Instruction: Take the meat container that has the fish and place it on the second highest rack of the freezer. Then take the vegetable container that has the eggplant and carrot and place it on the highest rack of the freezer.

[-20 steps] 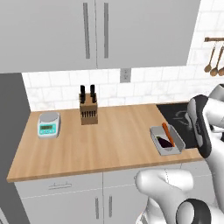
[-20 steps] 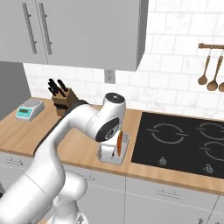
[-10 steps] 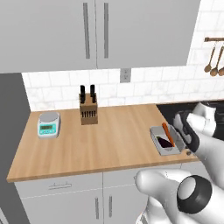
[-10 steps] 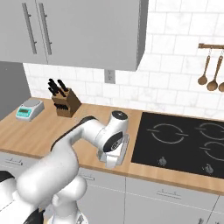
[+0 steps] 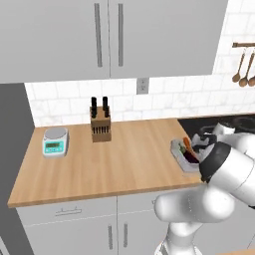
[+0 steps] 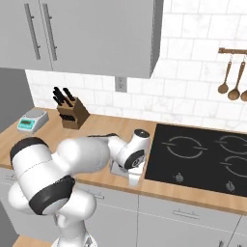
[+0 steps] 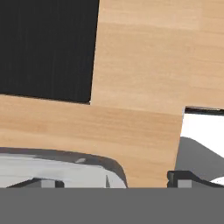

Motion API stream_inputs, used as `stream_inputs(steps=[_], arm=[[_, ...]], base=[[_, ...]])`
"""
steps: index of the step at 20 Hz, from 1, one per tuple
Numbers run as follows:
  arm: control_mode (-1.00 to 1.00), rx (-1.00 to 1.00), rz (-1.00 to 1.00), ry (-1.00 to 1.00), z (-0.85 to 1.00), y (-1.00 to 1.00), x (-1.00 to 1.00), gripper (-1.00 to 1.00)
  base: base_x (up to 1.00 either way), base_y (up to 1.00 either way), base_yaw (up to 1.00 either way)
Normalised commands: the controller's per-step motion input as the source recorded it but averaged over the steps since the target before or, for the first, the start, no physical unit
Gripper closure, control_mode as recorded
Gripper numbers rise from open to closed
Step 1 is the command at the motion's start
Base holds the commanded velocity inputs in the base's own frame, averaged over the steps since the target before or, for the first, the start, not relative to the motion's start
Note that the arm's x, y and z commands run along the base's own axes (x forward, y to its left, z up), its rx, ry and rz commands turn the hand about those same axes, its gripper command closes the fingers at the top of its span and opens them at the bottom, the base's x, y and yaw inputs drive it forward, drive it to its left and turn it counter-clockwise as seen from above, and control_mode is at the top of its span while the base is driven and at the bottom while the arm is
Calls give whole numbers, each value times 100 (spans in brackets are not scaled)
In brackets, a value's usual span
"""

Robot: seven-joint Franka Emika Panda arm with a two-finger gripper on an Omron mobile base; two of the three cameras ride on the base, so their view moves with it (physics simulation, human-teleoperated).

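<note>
**Arm lowering at vegetable tray near cooktop edge**

Wood counter is running under grey wall cabinets and white tile. Going left to right in the left base view: grey appliance side at far left, likely the freezer, no racks showing from here; digital scale; knife block; then the vegetable container sitting at the counter's right end, just beside the black cooktop. Carrot is lying in the tray with the dark eggplant touching it. Wooden spoons are hanging at far right.

Gripper is hanging low at the counter's front edge by the tray in the right base view, arm wrapping over it. Fingertips are spread wide apart in the hand view; jaws are gaping, and nothing is visibly held. Hand view is looking along wood grain and cooktop corner, with a pale grey rim at bottom left, possibly the tray's wall.

Judgement: tray is looking light, stiff, thin-walled and shallow. Smooth wall could be slipping in a pinch, so taking 1 long side wall at its middle seems safest. Contents are loose, 2 pieces, likely rolling if tilted; keeping it level matters. Fish container is nowhere in these shots.
</note>
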Motion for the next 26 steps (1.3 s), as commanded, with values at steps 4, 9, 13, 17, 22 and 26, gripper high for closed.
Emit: stream_inputs(steps=[4, 9, 13, 17, 22, 26], arm=[[-100, 0, 0, 6, -44, -6, 23, -100], [-100, 0, 0, 3, -15, 7, 0, -100], [-100, -1, 0, 1, -13, 30, 0, -100], [-100, -3, 0, 1, -19, 49, 0, -100], [-100, -3, 0, 5, -30, 44, 0, -100], [-100, -3, 0, 3, -54, 43, 0, -100]], base=[[0, 0, 0], [0, 0, 0], [0, 0, 0], [0, 0, 0], [0, 0, 0], [0, 0, 0]])
